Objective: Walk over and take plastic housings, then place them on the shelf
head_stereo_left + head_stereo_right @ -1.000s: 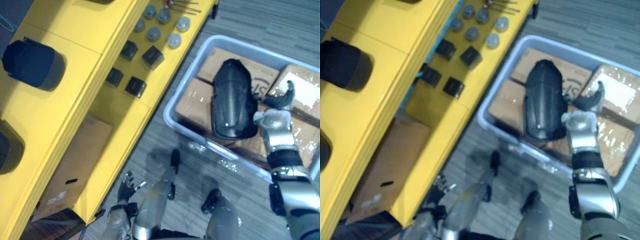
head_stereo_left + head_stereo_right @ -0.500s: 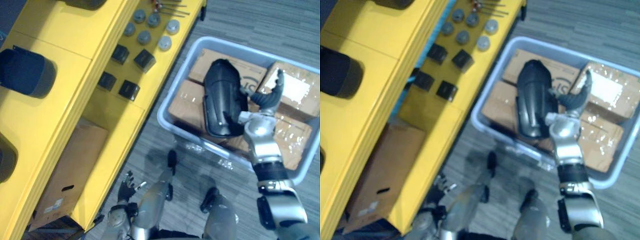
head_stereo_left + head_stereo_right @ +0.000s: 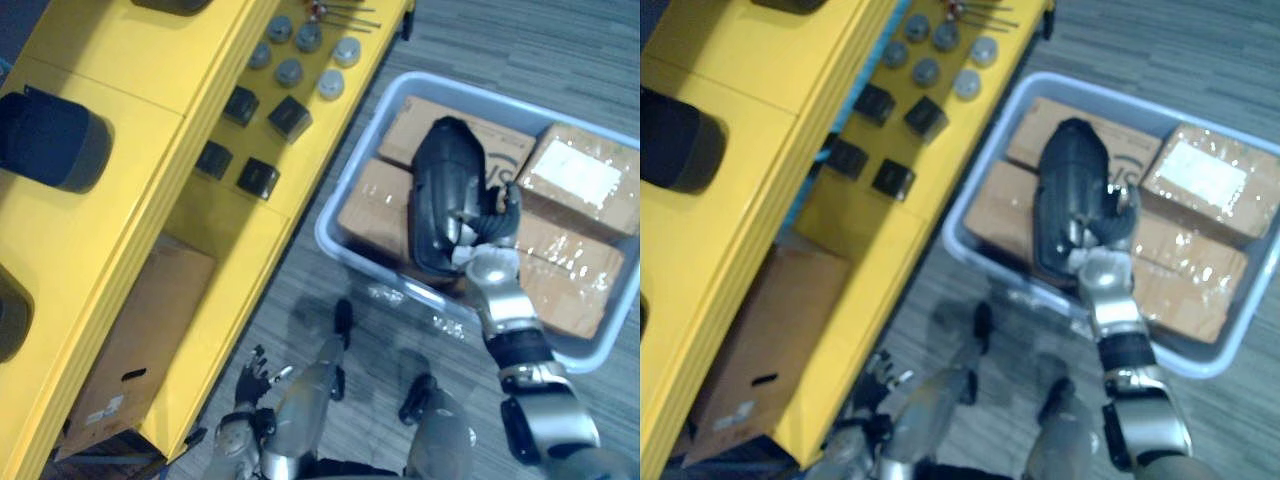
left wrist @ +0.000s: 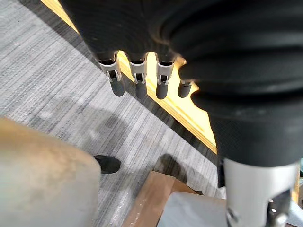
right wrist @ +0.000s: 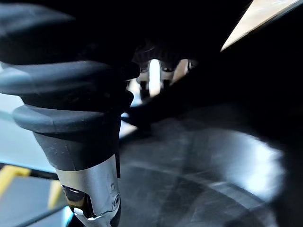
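Observation:
A long black plastic housing (image 3: 445, 195) lies on cardboard boxes inside a pale grey bin (image 3: 333, 232) on the floor. My right hand (image 3: 487, 252) rests against the housing's near right edge, its fingers (image 3: 1108, 212) open against the dark shell. In the right wrist view the glossy housing (image 5: 199, 165) sits just past the fingers (image 5: 154, 75). Three more black housings (image 3: 55, 140) (image 3: 12, 318) stand on the yellow shelf (image 3: 150, 60) to the left. My left hand (image 3: 250, 385) hangs low beside the shelf, fingers (image 4: 137, 80) relaxed and holding nothing.
Taped cardboard boxes (image 3: 580, 180) pack the bin. Small black blocks (image 3: 258, 178) and grey discs (image 3: 290, 72) sit on the shelf's lower yellow tier. A brown cardboard box (image 3: 140, 350) stands under the shelf. Grey striped floor (image 3: 560, 40) surrounds the bin.
My right hand has moved left from beside the housing onto its near right edge, and its spread fingers now rest against it. The view has shifted slightly.

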Controlling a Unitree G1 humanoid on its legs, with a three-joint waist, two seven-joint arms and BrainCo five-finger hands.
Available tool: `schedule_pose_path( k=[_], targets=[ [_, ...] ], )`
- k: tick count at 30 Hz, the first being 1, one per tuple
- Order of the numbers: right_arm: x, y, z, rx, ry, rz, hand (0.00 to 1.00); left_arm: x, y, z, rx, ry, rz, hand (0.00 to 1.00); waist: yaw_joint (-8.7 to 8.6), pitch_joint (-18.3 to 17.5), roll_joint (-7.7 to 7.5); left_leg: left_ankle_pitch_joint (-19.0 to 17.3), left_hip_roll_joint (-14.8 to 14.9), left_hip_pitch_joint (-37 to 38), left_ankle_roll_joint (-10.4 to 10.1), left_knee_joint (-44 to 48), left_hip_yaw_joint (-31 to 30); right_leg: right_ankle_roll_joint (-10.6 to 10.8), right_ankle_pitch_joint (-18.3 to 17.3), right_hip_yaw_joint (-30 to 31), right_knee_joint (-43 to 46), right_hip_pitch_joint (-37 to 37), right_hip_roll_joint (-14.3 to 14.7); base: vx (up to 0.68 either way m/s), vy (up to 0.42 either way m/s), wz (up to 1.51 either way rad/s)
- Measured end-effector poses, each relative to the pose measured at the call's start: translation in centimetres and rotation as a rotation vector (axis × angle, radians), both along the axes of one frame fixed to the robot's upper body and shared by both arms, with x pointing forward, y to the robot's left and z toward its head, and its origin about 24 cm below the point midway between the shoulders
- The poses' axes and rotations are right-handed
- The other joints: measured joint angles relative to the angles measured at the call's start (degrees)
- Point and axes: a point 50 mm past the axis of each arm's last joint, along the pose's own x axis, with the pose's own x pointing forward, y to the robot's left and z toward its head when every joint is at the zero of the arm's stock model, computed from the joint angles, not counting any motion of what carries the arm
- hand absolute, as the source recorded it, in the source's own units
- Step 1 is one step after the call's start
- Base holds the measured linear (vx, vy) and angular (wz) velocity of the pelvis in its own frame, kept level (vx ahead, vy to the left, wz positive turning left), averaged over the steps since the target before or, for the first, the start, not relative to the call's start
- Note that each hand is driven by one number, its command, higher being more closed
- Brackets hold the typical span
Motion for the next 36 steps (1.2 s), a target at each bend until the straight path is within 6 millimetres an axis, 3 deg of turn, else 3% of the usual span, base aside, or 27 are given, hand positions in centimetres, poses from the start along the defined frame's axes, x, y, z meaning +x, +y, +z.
schedule_pose_path(
  k=[10, 11, 15, 23, 28, 36],
  targets=[
    [0.5, -0.6, 0.1, -0.006, 0.051, -0.059, 0.00, 0.0, -0.1, 0.0, 0.000, -0.010, -0.004, 0.00, 0.05, 0.00, 0.00, -0.16, -0.46, -0.03, -0.22, 0.00, -0.25, 0.05, -0.03, -0.23, 0.57, -0.02, -0.60, 0.00, -0.002, 0.00],
    [0.7, -0.7, 0.1, -0.004, 0.058, -0.060, 1.00, -0.1, -0.1, 0.0, 0.001, -0.007, -0.004, 0.00, 0.06, -0.01, 0.00, -0.16, -0.48, -0.02, -0.22, 0.01, -0.31, 0.06, -0.03, -0.24, 0.64, -0.02, -0.62, 0.00, 0.000, 0.00],
    [1.1, -1.3, 0.2, 0.021, 0.084, -0.057, 1.00, -0.2, -0.1, -0.1, 0.002, 0.001, -0.003, 0.00, 0.15, -0.03, 0.00, -0.11, -0.55, -0.02, -0.27, 0.10, -0.53, 0.06, -0.03, -0.35, 0.78, 0.04, -0.68, 0.00, 0.000, 0.01],
    [1.5, -5.0, 0.5, 0.123, 0.166, -0.069, 1.00, -0.1, -0.4, -0.3, 0.002, 0.010, -0.019, 0.00, 0.60, -0.25, 0.29, -0.02, -0.67, -0.14, -0.38, 0.42, -1.21, 0.06, -0.20, -0.90, 1.25, 0.21, -0.80, 0.00, -0.030, 0.03],
    [1.2, -6.6, 0.6, 0.112, 0.198, -0.096, 1.00, 0.1, -1.0, -0.3, -0.004, 0.012, -0.036, 0.00, 1.70, -1.24, 1.75, -0.02, -0.97, -0.39, -0.38, 0.78, -1.63, 0.04, -0.78, -1.46, 2.00, 0.20, -1.23, 0.01, -0.070, 0.06],
    [1.1, -7.1, 0.4, 0.074, 0.240, -0.099, 1.00, 0.1, -1.1, -0.3, -0.001, 0.014, -0.030, 0.00, 1.90, -2.41, 3.44, 0.07, -1.52, -0.47, -0.35, 0.99, -2.19, 0.29, -1.17, -1.81, 2.77, 0.26, -1.77, 0.00, -0.048, 0.04]
  ],
)
